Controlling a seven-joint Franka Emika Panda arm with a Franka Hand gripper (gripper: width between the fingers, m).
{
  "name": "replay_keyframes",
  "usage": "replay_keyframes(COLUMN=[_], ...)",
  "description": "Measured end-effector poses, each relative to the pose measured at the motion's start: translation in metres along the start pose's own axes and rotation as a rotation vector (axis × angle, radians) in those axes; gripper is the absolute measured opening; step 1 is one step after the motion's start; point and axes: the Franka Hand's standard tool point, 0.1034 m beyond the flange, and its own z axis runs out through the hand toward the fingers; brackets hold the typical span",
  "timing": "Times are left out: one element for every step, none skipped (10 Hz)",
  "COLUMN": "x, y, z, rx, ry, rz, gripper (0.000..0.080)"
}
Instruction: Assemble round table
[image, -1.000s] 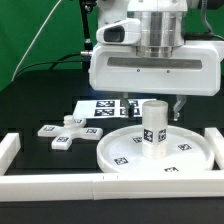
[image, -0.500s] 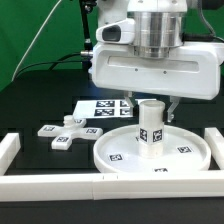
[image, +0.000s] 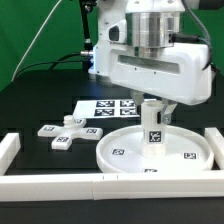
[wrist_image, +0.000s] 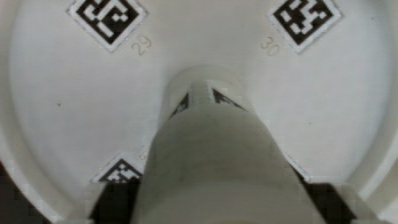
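The white round disc top (image: 118, 151) lies flat on the black table. The short cylinder leg (image: 153, 126) stands upright on its middle, a tag on its side. My gripper (image: 153, 108) comes down from above and is shut on the leg's upper part. In the wrist view the leg (wrist_image: 222, 140) fills the space between the two dark fingers (wrist_image: 112, 200), and the tagged disc top (wrist_image: 63, 110) spreads beneath it. The cross-shaped base (image: 66, 130) lies loose on the exterior view's left.
The marker board (image: 108, 106) lies flat behind the disc top. White border rails run along the front (image: 60, 184) and at the exterior view's left edge (image: 8, 150).
The fingers closed in on the leg's sides. The hand has then twisted about the upright leg, and the leg's tag now faces a slightly different way.
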Motion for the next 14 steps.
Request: replay_keyframes(x=[0.0, 0.0, 0.0, 0.0, -0.001, -0.001, -0.002, -0.001, -0.002, -0.003, -0.007, -0.011, -0.013, -0.012], y=[0.0, 0.001, 0.001, 0.001, 0.001, 0.002, 0.002, 0.002, 0.002, 0.001, -0.003, -0.006, -0.008, -0.006], z=[0.0, 0.0, 0.0, 0.0, 0.0, 0.0, 0.0, 0.0, 0.001, -0.001, -0.012, -0.024, -0.029, -0.025], rx=[-0.001, 0.005, 0.01, 0.012, 0.012, 0.011, 0.014, 0.013, 0.013, 0.016, 0.031, 0.038, 0.033, 0.031], ry=[0.002, -0.01, -0.021, -0.027, -0.03, -0.028, -0.024, -0.023, -0.023, -0.025, -0.035, -0.055, -0.07, -0.064], rz=[0.136, 0.227, 0.329, 0.382, 0.487, 0.563, 0.589, 0.587, 0.586, 0.582, 0.568, 0.556, 0.555, 0.556], gripper=[0.0406, 0.0406, 0.0406, 0.0406, 0.0406, 0.0406, 0.0406, 0.0406, 0.0406, 0.0577, 0.0627, 0.0627, 0.0645, 0.0648])
